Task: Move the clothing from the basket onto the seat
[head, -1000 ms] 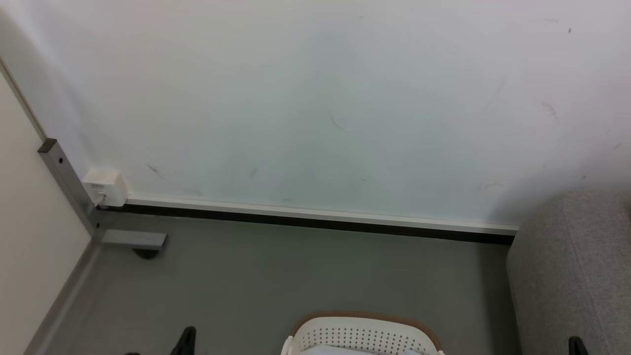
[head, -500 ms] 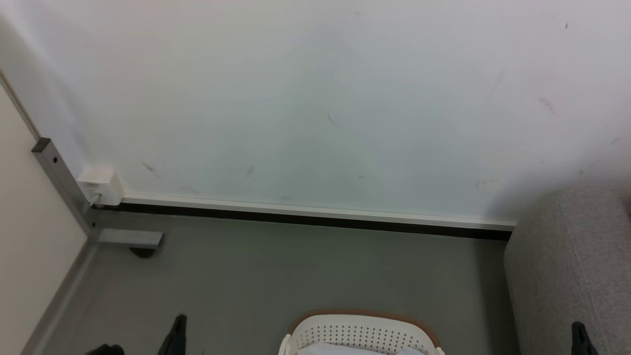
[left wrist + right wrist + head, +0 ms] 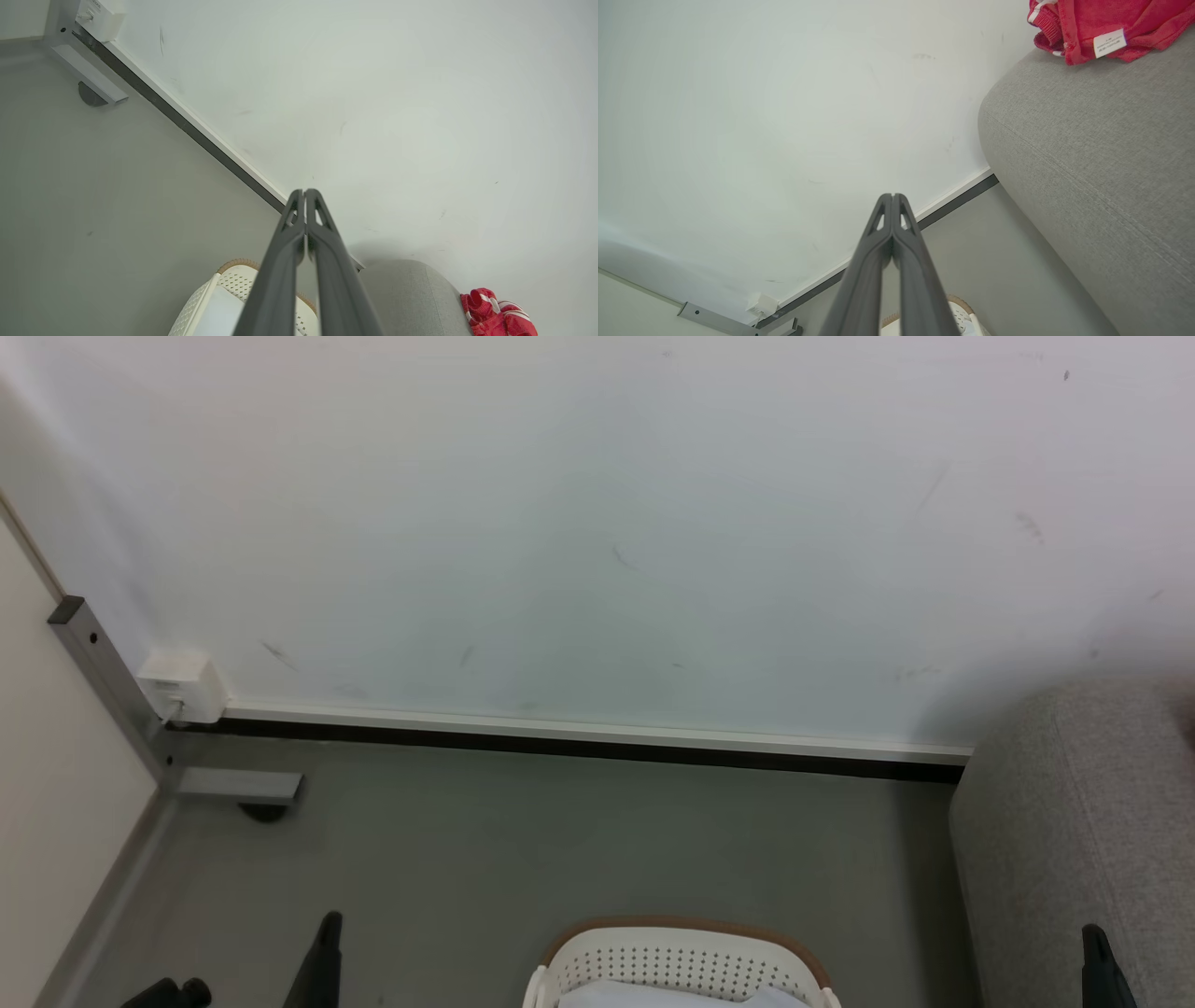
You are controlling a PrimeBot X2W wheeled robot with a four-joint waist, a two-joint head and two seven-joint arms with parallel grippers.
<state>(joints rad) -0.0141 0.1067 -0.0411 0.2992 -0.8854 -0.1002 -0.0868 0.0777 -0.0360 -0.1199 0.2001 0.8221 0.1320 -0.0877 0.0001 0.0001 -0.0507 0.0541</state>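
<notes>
Where grey floor [image 3: 560, 840] meets scuffed white wall [image 3: 597, 523], you see the basket [image 3: 677, 959] holding pale fabric [image 3: 653, 995], red clothing [image 3: 1087, 18] on the seat [image 3: 1087, 163], and the left gripper [image 3: 304, 192] and right gripper [image 3: 893, 195] closed, empty.

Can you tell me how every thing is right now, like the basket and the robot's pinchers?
left gripper, shut, holding nothing.
right gripper, shut, holding nothing.
basket, upright on the floor, beside the sofa.
pale fabric, lying inside the basket.
red clothing, bunched up on top of the sofa.
sofa, carrying the red clothing.
</notes>
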